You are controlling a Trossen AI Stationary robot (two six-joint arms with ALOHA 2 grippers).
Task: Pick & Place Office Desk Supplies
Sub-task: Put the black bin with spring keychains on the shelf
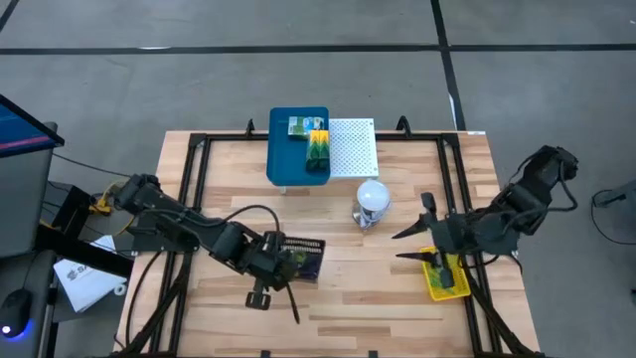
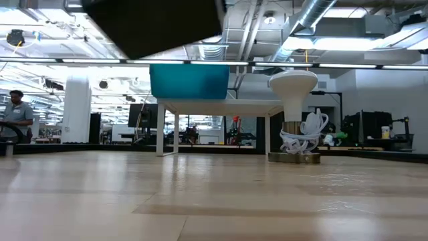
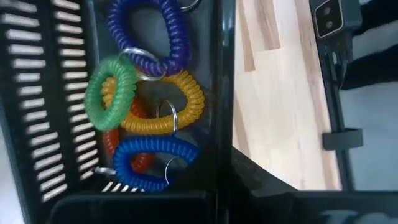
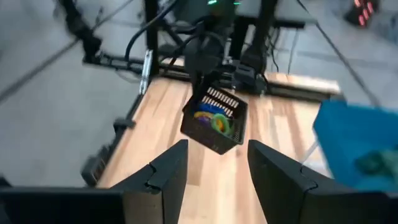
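Coil loops (image 3: 140, 109) sit in black basket (image 4: 214, 121), left gripper (image 1: 266, 267) clamped on its rim, lifted & tilted, so they could spill; right gripper (image 1: 415, 244) part open, empty

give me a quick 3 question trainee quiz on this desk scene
1. True or false: the left hand holds the black basket lifted off the table.
2. What lies in the basket? A coiled loops B pencils C tape
3. Fill in: the right hand is ____, hovering by the yellow box.

Key: 1 true; 2 A; 3 open
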